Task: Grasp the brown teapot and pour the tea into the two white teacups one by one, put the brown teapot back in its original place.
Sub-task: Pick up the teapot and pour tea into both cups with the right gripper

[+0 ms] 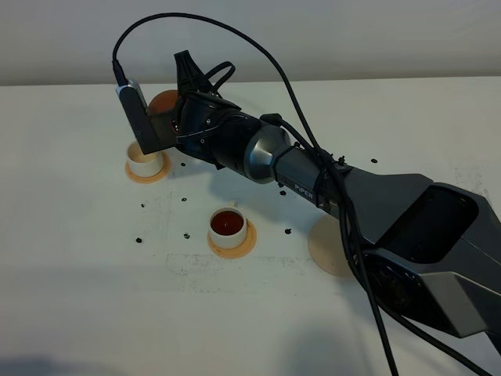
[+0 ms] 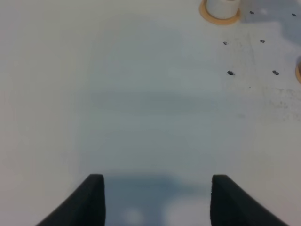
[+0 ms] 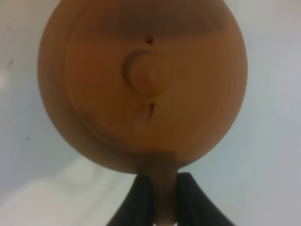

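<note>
The brown teapot point(image 1: 163, 103) hangs above the table at the back left, mostly hidden behind my right wrist camera. My right gripper point(image 1: 190, 92) is shut on its loop handle. The right wrist view looks straight at the teapot point(image 3: 141, 80) lid and knob, with the gripper point(image 3: 162, 200) pinching the handle. One white teacup point(image 1: 145, 162) stands on an orange-tan coaster just below the teapot; its inside is hidden. The other teacup point(image 1: 228, 227) holds dark tea point(image 1: 228, 222). The pale beige coaster point(image 1: 327, 244) lies bare, partly under the arm. My left gripper point(image 2: 157, 200) is open over bare table.
Small dark specks point(image 1: 185, 234) are scattered on the white table point(image 1: 78, 298) around the cups. My right arm point(image 1: 313, 180) stretches diagonally from the front right across the middle. In the left wrist view a teacup point(image 2: 221, 5) on its coaster shows at the picture's edge.
</note>
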Tool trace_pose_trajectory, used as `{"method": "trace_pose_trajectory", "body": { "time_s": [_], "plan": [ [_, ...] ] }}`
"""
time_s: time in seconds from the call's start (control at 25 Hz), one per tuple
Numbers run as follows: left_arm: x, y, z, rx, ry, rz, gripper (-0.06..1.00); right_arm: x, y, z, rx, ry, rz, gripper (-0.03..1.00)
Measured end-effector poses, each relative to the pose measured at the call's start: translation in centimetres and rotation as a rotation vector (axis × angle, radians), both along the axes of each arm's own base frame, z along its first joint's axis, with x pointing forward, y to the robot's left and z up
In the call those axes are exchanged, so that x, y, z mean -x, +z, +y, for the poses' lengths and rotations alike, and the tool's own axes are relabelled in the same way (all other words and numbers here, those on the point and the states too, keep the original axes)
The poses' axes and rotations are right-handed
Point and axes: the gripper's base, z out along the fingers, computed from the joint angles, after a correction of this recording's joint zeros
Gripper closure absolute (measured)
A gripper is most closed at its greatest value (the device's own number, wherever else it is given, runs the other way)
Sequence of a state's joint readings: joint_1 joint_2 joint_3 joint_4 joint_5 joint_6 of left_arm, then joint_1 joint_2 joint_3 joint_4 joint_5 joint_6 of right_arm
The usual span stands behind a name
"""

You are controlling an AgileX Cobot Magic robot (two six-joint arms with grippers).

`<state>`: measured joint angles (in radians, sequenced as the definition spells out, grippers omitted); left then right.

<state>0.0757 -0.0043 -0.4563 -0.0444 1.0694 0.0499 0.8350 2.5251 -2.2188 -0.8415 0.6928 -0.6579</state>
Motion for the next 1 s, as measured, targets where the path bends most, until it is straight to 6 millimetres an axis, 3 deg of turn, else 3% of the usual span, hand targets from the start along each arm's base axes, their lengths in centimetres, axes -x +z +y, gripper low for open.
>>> {"method": "trace_pose_trajectory", "body": {
  "time_s": [1.0],
  "plan": [
    [0.0, 0.0, 0.0, 0.0, 0.0, 0.0, 0.47, 0.25, 0.28, 0.65, 0.049, 0.076, -0.05, 0.85]
  ]
}}
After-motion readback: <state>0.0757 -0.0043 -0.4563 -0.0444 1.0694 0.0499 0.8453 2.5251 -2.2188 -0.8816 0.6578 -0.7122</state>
